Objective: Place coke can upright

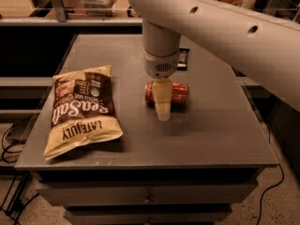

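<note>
The coke can (180, 93) is red with silver ends and lies on its side near the middle of the grey table (225, 139). My gripper (163, 104) hangs straight down from the white arm (161, 46) and sits right at the can's middle, covering part of it from the front. The can's left end (149, 92) and its right half show on either side of the gripper. The can rests on the tabletop.
A large brown chip bag (82, 109) lies flat on the left of the table. A small dark snack bar wrapper (183, 59) lies behind the arm. Drawers (147, 198) sit below the front edge. Cables (9, 139) lie on the floor at left.
</note>
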